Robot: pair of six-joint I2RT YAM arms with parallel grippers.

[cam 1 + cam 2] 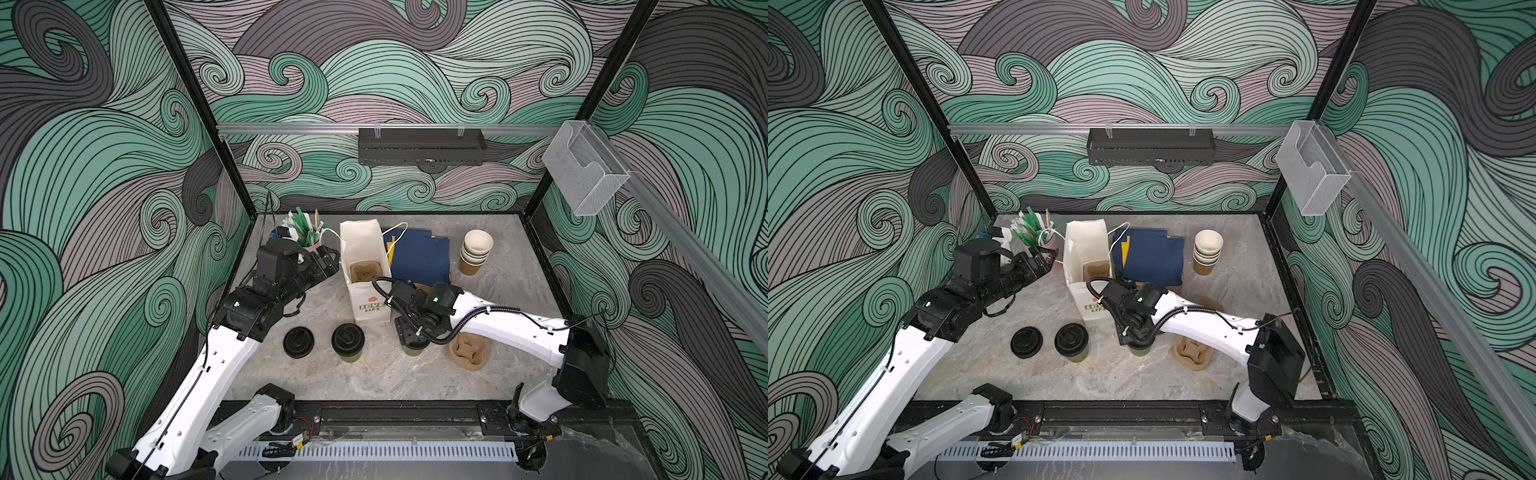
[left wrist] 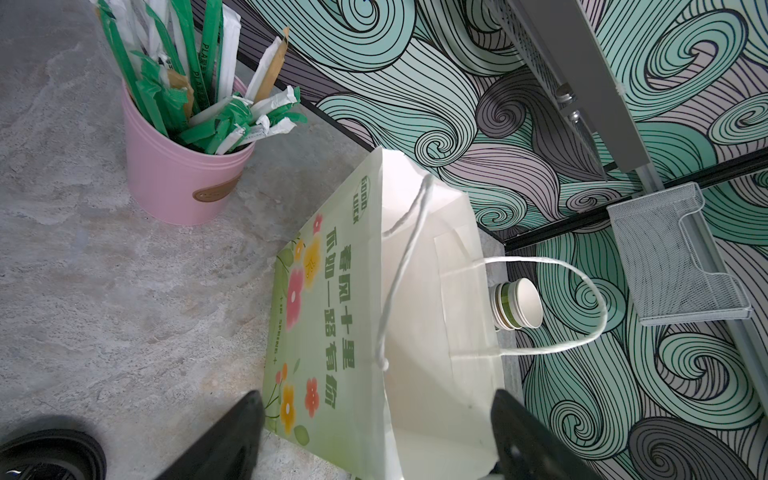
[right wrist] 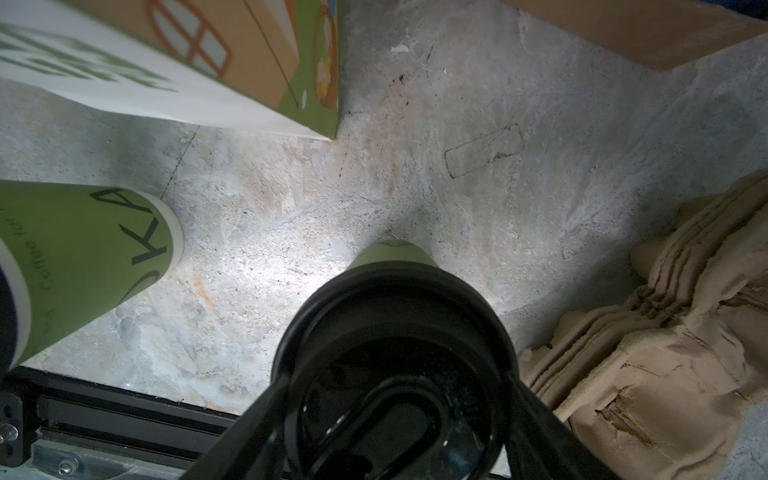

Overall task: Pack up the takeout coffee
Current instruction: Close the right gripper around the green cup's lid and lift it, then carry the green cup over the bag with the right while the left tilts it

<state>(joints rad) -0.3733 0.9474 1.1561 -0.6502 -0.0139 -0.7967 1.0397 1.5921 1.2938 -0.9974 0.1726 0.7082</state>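
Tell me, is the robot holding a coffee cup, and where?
Cannot tell. The right gripper has its jaws either side of the black lid on one takeout coffee, standing on the table. The left gripper holds nothing.

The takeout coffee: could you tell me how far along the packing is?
Done: the paper bag stands open with a cup carrier inside. In hand: the right gripper has its fingers either side of one lidded cup. Remaining: it and the second lidded cup are outside the bag.
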